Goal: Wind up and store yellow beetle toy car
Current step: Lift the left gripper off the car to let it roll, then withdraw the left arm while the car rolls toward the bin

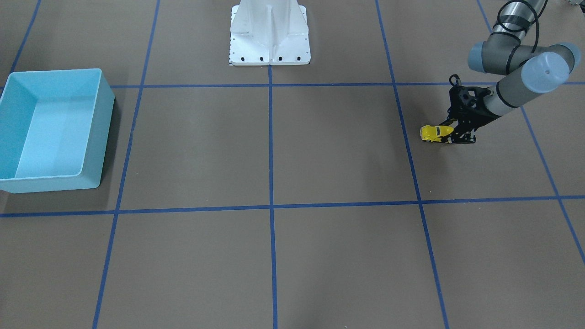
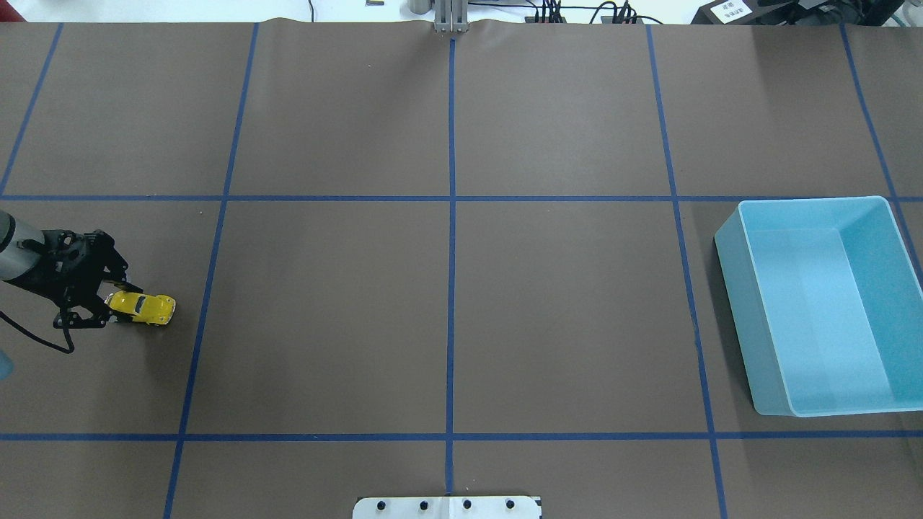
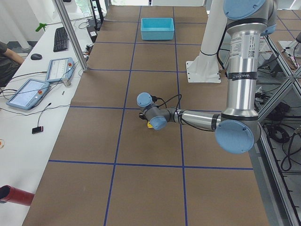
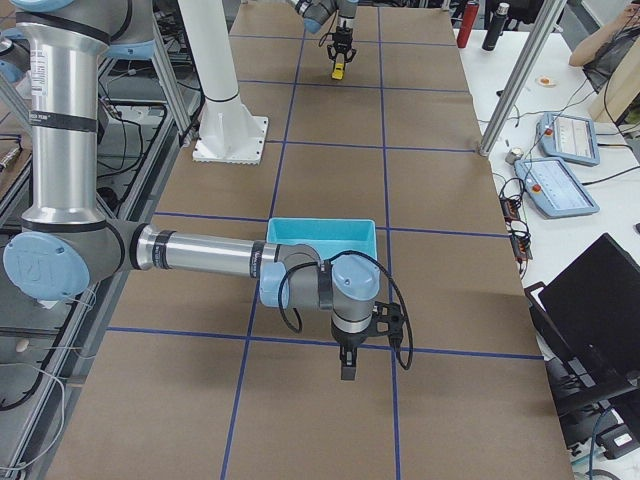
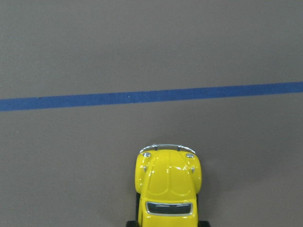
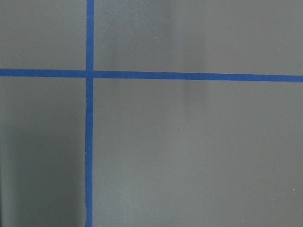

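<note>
The yellow beetle toy car (image 2: 146, 308) stands on its wheels on the brown table at the robot's far left. It also shows in the front view (image 1: 435, 132) and, nose forward, at the bottom of the left wrist view (image 5: 168, 187). My left gripper (image 2: 115, 300) reaches in low from the left, and its fingers (image 1: 457, 135) are opening around the car's rear end. My right gripper (image 4: 348, 366) shows only in the exterior right view, pointing down over bare table near the bin; it is open.
The light blue bin (image 2: 728, 249) stands open and empty at the robot's far right, also in the front view (image 1: 106, 91). The white robot base (image 1: 269, 50) is at the table's middle edge. Blue tape lines (image 2: 451, 216) grid the brown table.
</note>
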`<state>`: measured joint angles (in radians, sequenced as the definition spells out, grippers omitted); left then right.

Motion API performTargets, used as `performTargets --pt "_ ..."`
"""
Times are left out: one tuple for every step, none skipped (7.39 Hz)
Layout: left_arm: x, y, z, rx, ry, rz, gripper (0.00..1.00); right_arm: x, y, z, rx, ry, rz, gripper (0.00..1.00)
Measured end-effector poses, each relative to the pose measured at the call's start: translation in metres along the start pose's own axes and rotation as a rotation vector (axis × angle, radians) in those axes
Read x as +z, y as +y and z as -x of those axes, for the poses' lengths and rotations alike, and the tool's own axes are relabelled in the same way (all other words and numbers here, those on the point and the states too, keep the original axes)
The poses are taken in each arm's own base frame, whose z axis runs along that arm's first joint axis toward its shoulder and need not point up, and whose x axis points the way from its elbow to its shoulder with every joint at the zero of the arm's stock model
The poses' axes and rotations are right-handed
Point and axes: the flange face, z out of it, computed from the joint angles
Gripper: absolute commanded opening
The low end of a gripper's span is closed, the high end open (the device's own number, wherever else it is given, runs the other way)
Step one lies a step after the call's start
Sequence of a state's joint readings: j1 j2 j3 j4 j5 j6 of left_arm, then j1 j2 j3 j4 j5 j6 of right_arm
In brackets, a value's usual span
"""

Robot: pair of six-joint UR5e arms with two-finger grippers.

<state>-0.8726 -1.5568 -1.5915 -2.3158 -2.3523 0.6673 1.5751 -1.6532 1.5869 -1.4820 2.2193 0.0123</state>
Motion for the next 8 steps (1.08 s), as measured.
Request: performTargets --pt "-0.003 0.001 0.001 -0.001 -0.006 -0.003 1.00 0.000 0.000 0.000 0.000 0.000 0.000 0.99" --pt "-0.006 0.002 0.003 -0.004 -0.011 -0.004 1.00 0.000 0.000 0.000 -0.001 0.000 -0.001 0.99" --pt "-0.009 0.004 0.004 -0.008 -0.017 -0.005 1.00 0.000 -0.001 0.000 -0.001 0.001 0.000 0.99" --pt "-0.011 0.006 0.006 -0.013 -0.022 -0.005 1.00 0.000 -0.001 0.000 -0.001 0.001 0.000 0.99" --pt "-0.015 0.008 0.007 -0.019 -0.027 -0.007 1.00 0.000 -0.001 0.000 -0.001 0.001 0.000 0.99" --pt "-0.020 0.011 0.010 -0.028 -0.037 -0.006 1.00 0.000 -0.001 0.000 -0.001 0.001 0.000 0.99" --pt "-0.025 0.015 0.013 -0.039 -0.046 -0.005 1.00 0.000 -0.001 0.000 -0.001 0.001 0.000 0.99" --pt "-0.029 0.018 0.015 -0.053 -0.054 -0.001 1.00 0.000 -0.001 0.000 0.000 0.001 0.000 0.99"
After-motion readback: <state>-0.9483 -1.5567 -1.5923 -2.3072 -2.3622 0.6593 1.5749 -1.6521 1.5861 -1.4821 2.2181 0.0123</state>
